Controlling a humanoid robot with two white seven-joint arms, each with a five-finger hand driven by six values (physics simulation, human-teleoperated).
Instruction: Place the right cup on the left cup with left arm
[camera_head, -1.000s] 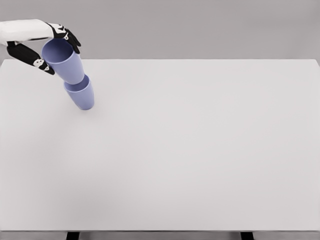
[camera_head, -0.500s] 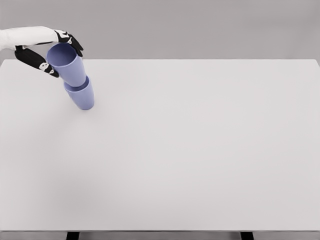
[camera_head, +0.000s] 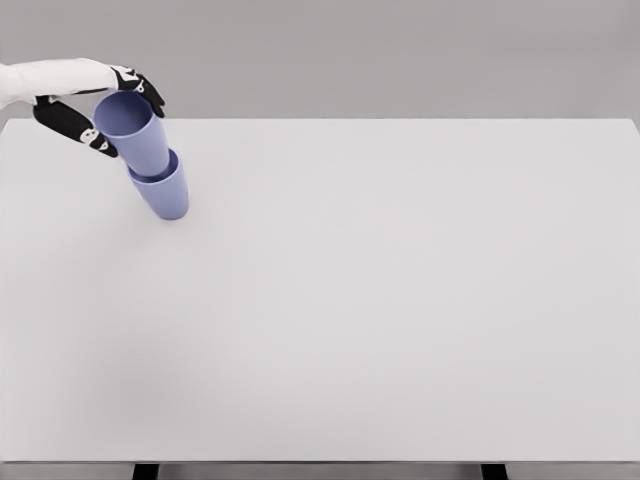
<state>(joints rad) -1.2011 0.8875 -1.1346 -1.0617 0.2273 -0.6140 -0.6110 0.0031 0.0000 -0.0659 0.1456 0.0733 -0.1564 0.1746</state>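
Arm cut off at the picture's left edge; only the white forearm and the left hand (camera_head: 100, 105) show, at the table's (camera_head: 400, 320) far left corner. Right arm out of sight. Hand is closed around the rim of the upper cup (camera_head: 135, 130): one dark finger over the far side of the rim, another against the near left side; palm contact hidden behind the cup. Upper cup sits nested in the lower cup (camera_head: 163, 190), both blue, both tilted with mouths toward the upper left. How deep the nesting goes is hidden by the lower cup's wall. Upper cup's inside looks empty. Stack stands near the table's far edge and left edge. Rest of the tabletop is open white surface to the right and front.
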